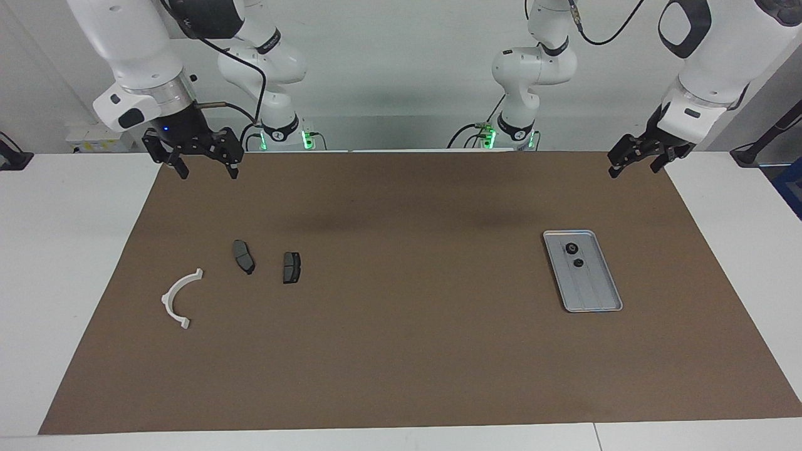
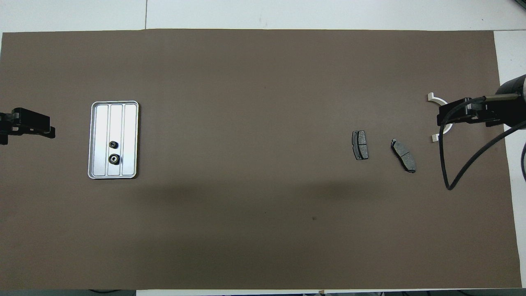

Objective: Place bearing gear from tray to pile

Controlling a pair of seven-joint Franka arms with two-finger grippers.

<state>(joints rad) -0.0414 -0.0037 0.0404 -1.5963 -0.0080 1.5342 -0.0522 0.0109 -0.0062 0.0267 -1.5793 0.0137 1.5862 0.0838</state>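
Nothing of the job is done yet, as I judge it: both small round parts sit in the tray and none has joined the pile.

The table (image 1: 401,376), under its brown mat, carries everything. My two arms hang over the mat's short sides, each at its own end. My right gripper (image 1: 205,164) hovers near the middle of the mat's side at the right arm's end, fingers spread wide and holding nothing. My left gripper (image 1: 640,160) waits near the middle of the side at the left arm's end, fingers open too and empty.

The tray (image 1: 592,294) lies flat toward the left arm's end, well apart from the pile. It is the only container here. In its middle groove, in the half nearer to me, sit two dark round pieces: the bearing gear (image 1: 571,248), closest to me, and a second, similar piece (image 1: 578,263) just beside it, not touching. The rest of the tray holds nothing.

The pile lies toward the right arm's end: a white half-ring bracket (image 1: 178,297), then two dark pads (image 1: 243,256) (image 1: 291,267) beside it, all apart from each other.

What is left: reach, grasp, carry across, set down.
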